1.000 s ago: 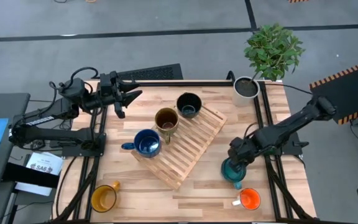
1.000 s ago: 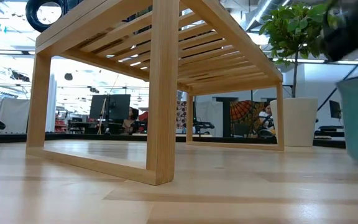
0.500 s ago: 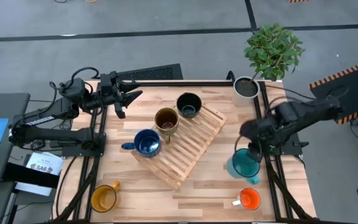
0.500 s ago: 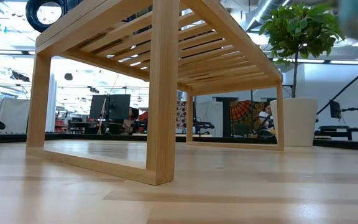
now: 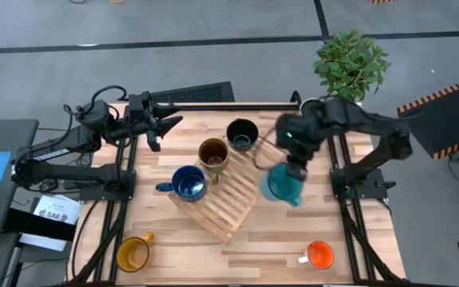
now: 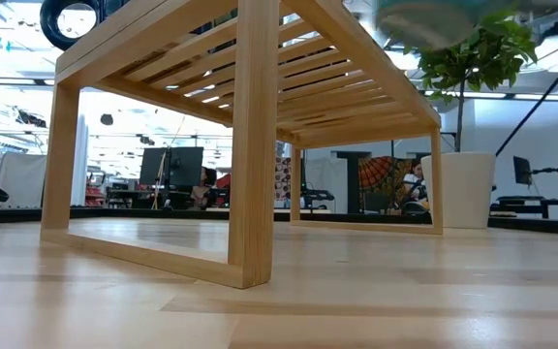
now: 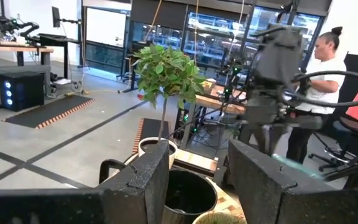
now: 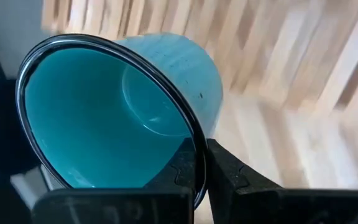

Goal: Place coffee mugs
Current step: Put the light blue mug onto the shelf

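My right gripper (image 5: 292, 166) is shut on the teal mug (image 5: 280, 185) and carries it in the air by the right edge of the slatted wooden rack (image 5: 231, 198). The low view catches only the mug's blurred underside (image 6: 432, 15). The black mug (image 5: 241, 134), olive-brown mug (image 5: 213, 153) and dark blue mug (image 5: 188, 183) stand on their bases on the rack. On the table, the yellow mug (image 5: 132, 253) stands near left and the orange mug (image 5: 319, 255) near right. My left gripper (image 5: 162, 127) hovers open over the far left corner. My right gripper pinches the teal mug's wall at the rim (image 8: 196, 138), one finger (image 8: 185, 167) inside the cup and the other finger (image 8: 230, 175) outside. It comes from above. The mug hangs below the fingers, lifted clear of the table.
A white plant pot (image 5: 315, 112) with a leafy plant (image 5: 351, 64) stands at the table's far right corner. A person (image 7: 319, 93) stands beyond the table. Bare tabletop (image 5: 237, 257) lies between the yellow and orange mugs.
My right gripper has raised the teal mug off the table near the right edge and swung it toward the far-left, up to the rack's right side. The mug has gone from standing on the table to hanging in the air.
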